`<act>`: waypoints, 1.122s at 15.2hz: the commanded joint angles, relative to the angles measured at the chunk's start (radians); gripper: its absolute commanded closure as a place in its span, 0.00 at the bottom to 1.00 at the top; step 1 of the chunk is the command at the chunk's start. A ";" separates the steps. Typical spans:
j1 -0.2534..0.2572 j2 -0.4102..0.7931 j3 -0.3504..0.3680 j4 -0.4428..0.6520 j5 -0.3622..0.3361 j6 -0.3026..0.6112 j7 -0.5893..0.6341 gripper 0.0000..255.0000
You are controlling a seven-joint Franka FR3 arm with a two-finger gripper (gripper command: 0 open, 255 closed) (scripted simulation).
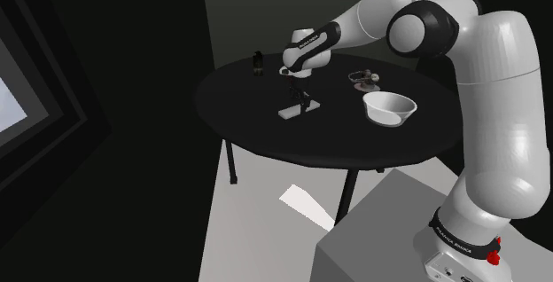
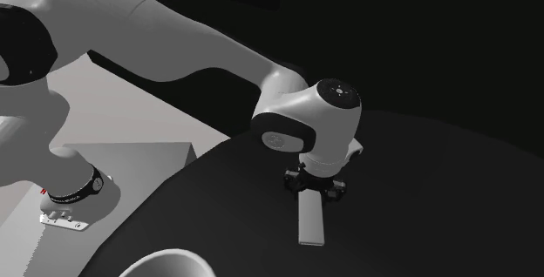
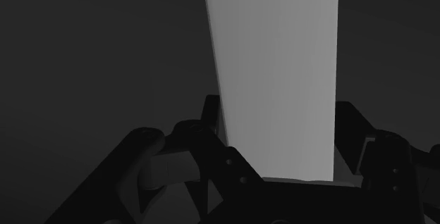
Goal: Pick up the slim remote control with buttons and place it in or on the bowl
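1. At the shoulder view's left, a small dark item [image 1: 258,62] stands near the far rim of the round black worktop [image 1: 266,143]; what it is cannot be told.
2. Next is the remote [image 1: 291,111], a plain grey slab lying flat near the worktop's middle, well apart from the dark item.
3. The end effector [image 1: 302,101] points down over the remote's farther end. In the wrist view its fingers [image 3: 211,127] stand open beside the slab's two long edges, with the remote [image 3: 275,46] between them.
4. In the second exterior view the end effector [image 2: 315,190] straddles the remote [image 2: 311,223] at one end, and the slab's free end reaches toward that view's bottom edge, flat on the worktop.
5. Further right in the shoulder view, a small grey-brown object [image 1: 363,79] sits near the far rim, too small to name.
6. The white bowl [image 1: 388,108] stands upright just in front of that object, well apart from the remote.
7. At the right, the white arm [image 1: 483,85] rises from the grey stand [image 1: 390,245].
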 commanded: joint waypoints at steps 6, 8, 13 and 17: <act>0.001 -0.011 -0.002 0.009 -0.003 -0.021 0.002 1.00; 0.002 -0.023 -0.003 0.020 -0.006 -0.043 0.004 1.00; 0.003 -0.049 -0.007 0.050 -0.013 -0.098 0.009 1.00; 0.004 -0.066 -0.009 0.079 -0.018 -0.144 0.012 1.00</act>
